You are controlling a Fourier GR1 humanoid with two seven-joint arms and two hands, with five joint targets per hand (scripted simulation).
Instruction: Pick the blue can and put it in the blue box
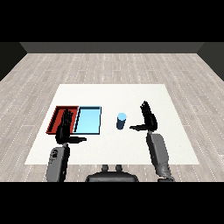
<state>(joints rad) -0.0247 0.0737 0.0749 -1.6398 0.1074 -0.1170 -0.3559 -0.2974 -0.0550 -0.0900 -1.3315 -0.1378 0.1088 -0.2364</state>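
A white table stands on pale wood flooring. On it, a red tray and a light blue tray lie side by side at the left. A blue can stands upright just right of them.

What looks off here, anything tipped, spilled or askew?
Nothing stands out. The blue can stands upright on the table, right of the blue tray, which lies squarely beside the red tray. Both hands, left and right, are open.
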